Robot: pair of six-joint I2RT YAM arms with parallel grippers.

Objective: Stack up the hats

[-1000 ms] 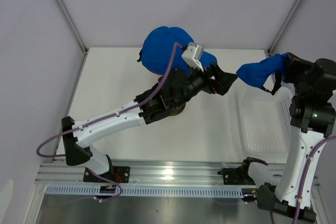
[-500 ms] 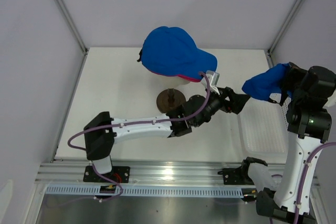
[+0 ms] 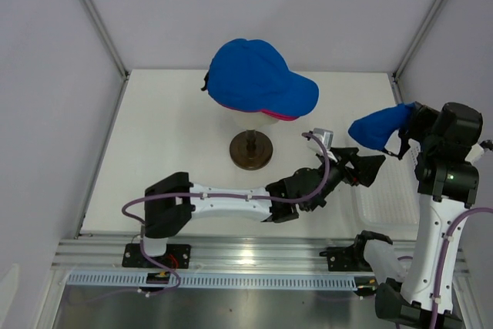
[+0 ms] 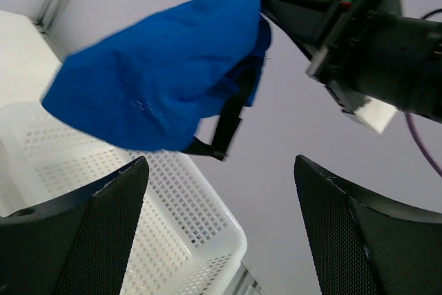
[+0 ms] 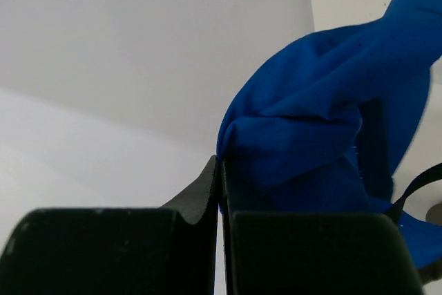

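Blue hat [image 4: 152, 81], blue-and-pink hats [image 3: 258, 75], white basket [image 4: 207, 233]

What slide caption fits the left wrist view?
Open left jaws face a blue cap pinched in the right arm's jaws, near a white mesh basket.

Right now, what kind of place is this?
Probably a lab robot cell: a left arm and right arm bolted to an aluminium rail, a white table boxed in by plain walls, and a mannequin head wearing a blue cap.

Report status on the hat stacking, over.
Left end effector open, empty. Right end effector shut on limp royal blue fabric cap, held aloft. Cap between them.
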